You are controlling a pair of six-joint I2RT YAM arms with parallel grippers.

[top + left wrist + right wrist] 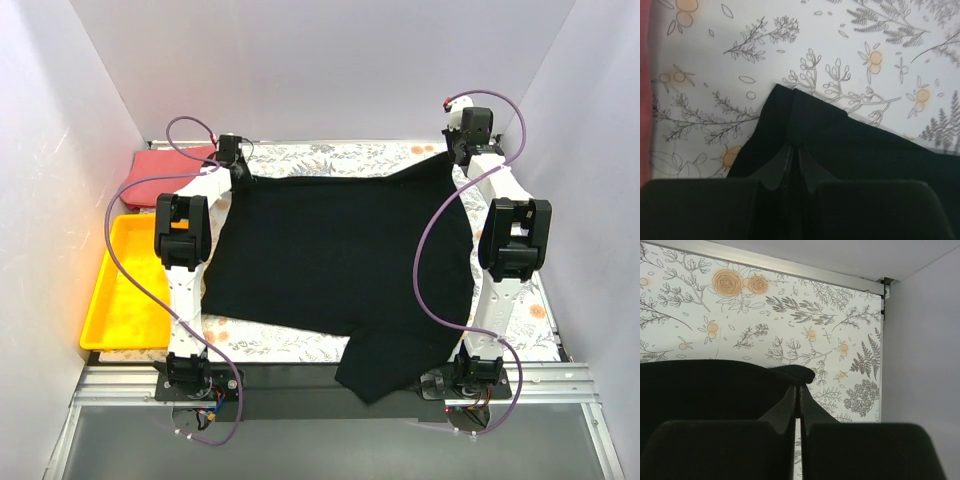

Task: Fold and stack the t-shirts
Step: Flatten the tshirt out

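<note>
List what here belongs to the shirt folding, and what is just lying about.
Belongs to the job:
black shirt, spread out in the middle
red shirt, far left corner

Just lying about:
yellow tray, left edge
floral cloth, under the black shirt

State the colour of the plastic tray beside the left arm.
Yellow tray, clearest in the top external view.

The left arm (183,300) and right arm (497,300) have white links, bulky black joint housings and looping purple cables (416,262). The left gripper (794,152) has tapered matte-black fingers (774,175), widening rearward.
</note>
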